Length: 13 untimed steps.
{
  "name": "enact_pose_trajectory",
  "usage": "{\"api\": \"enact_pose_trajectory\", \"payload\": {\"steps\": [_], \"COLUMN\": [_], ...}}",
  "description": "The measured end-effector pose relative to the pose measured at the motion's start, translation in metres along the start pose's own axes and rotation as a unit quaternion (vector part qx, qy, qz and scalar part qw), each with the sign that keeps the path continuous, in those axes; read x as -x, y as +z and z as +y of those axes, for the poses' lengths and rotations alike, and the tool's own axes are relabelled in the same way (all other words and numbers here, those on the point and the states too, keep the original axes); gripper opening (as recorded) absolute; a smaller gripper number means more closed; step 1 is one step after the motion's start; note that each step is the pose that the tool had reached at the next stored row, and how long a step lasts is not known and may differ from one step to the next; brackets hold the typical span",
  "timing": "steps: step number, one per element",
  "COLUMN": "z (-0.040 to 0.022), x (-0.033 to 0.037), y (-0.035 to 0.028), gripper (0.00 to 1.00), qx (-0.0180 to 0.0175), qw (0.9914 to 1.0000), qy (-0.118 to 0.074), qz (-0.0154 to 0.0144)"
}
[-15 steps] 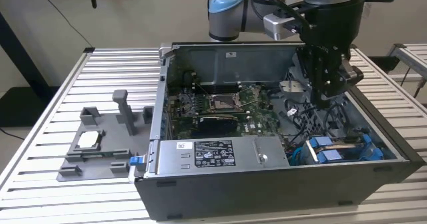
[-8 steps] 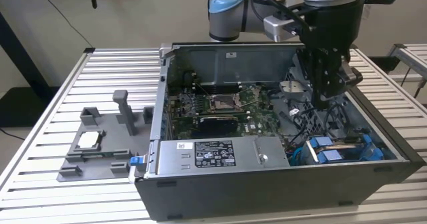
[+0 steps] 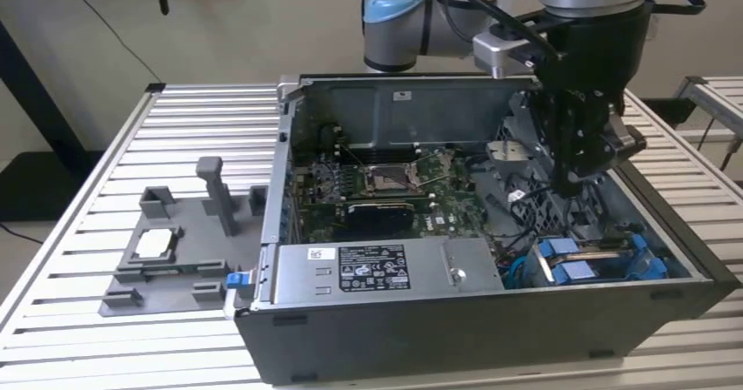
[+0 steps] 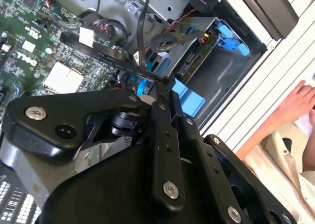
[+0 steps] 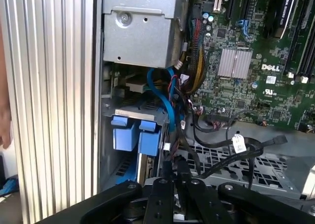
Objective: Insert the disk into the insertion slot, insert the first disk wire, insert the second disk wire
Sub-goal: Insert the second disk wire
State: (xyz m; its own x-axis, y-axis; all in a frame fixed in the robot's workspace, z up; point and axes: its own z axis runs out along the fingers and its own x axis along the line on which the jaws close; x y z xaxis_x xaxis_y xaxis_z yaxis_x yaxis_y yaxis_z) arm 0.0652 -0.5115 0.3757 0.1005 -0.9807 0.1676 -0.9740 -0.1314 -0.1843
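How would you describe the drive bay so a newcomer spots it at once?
Find the open computer case on the slatted table. Look in its near corner on the exterior view's right, beside the labelled grey power-supply box. The drive bay is the small metal box with bright blue plastic tabs.

Open computer case (image 3: 488,338) on slatted table (image 3: 197,129); grey fixture (image 3: 174,259) near table's edge; motherboard (image 3: 384,190) inside case.
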Motion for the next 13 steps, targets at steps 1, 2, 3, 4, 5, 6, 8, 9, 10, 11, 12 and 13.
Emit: {"api": "enact_pose_trajectory", "payload": {"steps": [1,2,3,4,5,6,8,9,10,11,12,13], "z": [-0.0019,-0.0039,-0.0058,-0.0078,-0.0095,-0.0114,-0.0151,-0.0169,-0.0188,-0.0205,-0.0224,-0.0246], "x": [-0.0024,-0.0048,-0.0072,-0.0098,-0.012,-0.0144,-0.0193,-0.0215,-0.024,-0.0261,-0.0283,-0.0305], "y": [0.001,0.0019,0.0029,0.0039,0.0048,0.0056,0.0075,0.0083,0.0092,0.01,0.0109,0.0118], "gripper": [0.16,0.16,0.16,0.16,0.16,0.16,0.16,0.16,0.16,0.16,0.16,0.16], "qx": [0.0021,0.0043,0.0063,0.0083,0.0099,0.0117,0.0152,0.0169,0.0187,0.0202,0.0219,0.024], "qw": [1.0,0.99999,0.99998,0.99996,0.99995,0.99993,0.99988,0.99985,0.99982,0.99979,0.99975,0.9997], "qy": [0.0,-0.001,-0.001,-0.001,-0.001,-0.002,-0.002,-0.002,-0.003,-0.003,-0.003,-0.004], "qz": [-0.0003,-0.0005,-0.0009,-0.0011,-0.0013,-0.0015,-0.0021,-0.0023,-0.0025,-0.0027,-0.0029,-0.0032]}}
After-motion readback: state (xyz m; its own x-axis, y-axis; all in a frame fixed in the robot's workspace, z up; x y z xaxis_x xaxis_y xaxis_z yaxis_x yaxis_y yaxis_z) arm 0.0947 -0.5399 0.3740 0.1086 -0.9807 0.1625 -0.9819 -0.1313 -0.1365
